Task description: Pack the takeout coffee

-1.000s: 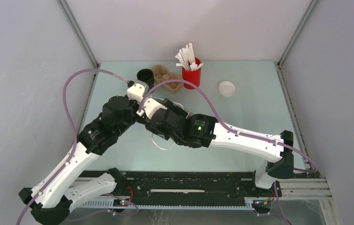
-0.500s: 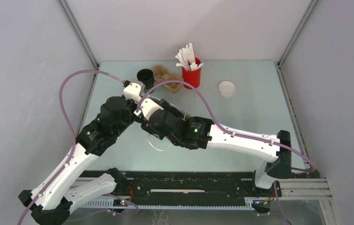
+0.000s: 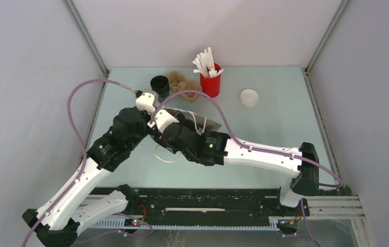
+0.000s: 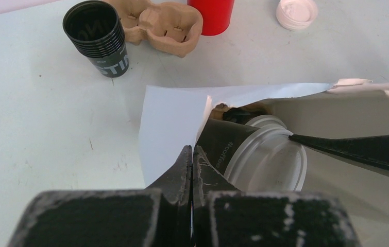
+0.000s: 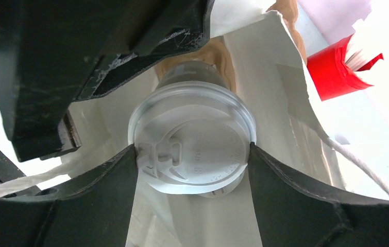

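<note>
Two end effectors mid-insertion: left end effector (image 4: 192,154), fully closed, pinches the mouth edge of the paper bag (image 4: 169,118); right end effector (image 5: 193,152), spread wide, clasps the coffee cup (image 4: 264,159) partly inside that mouth; next, probably, push deeper, then release.

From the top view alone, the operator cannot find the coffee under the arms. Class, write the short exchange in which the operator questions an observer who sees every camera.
Operator: Top view only. The arms cover everything. Is the coffee held?
Observer: Yes. The right gripper has the coffee by its lid, one finger on each side.
Operator: Where is it relative to the bag?
Observer: It lies on its side in the mouth of the bag, base pointing inward, paper around it.
Operator: And the left gripper?
Observer: The left gripper is shut, pinching the bag's edge beside the cup.
</note>
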`<state>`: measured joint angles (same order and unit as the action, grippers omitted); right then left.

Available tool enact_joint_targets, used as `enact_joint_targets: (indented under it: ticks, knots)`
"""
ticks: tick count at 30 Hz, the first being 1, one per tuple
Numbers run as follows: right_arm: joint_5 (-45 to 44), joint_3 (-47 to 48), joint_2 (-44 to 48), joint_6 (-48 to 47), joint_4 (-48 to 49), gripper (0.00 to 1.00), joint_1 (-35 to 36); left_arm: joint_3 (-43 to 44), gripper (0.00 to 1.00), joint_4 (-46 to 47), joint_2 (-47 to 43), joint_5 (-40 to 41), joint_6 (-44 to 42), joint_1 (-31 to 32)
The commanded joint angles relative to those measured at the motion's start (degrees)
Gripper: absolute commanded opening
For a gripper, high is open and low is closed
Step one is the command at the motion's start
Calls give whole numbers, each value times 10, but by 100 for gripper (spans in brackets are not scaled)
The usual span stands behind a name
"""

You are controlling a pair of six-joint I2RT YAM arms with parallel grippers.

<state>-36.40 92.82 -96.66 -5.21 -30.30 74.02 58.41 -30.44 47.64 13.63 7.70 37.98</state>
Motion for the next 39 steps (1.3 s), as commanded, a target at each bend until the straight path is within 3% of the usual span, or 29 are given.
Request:
enact_joint_targets:
  ticks: [1, 9, 22, 28, 39]
  knots:
    - [-6, -26, -37, 26, 2, 57, -34, -11, 0, 72, -30, -90, -28, 26]
    - [7, -29, -8, 49, -32, 58, -46, 2, 0, 91, -31, -93, -24, 26]
    - [113, -54, 77, 62, -47, 57, -72, -9, 0, 110, -40, -95, -57, 28]
    - [82, -66, 59, 39, -27, 58, -73, -10, 0, 116, -37, -100, -55, 29]
    - [149, -172, 83, -36, 173, 57, -55, -30, 0, 95, -36, -78, -51, 30]
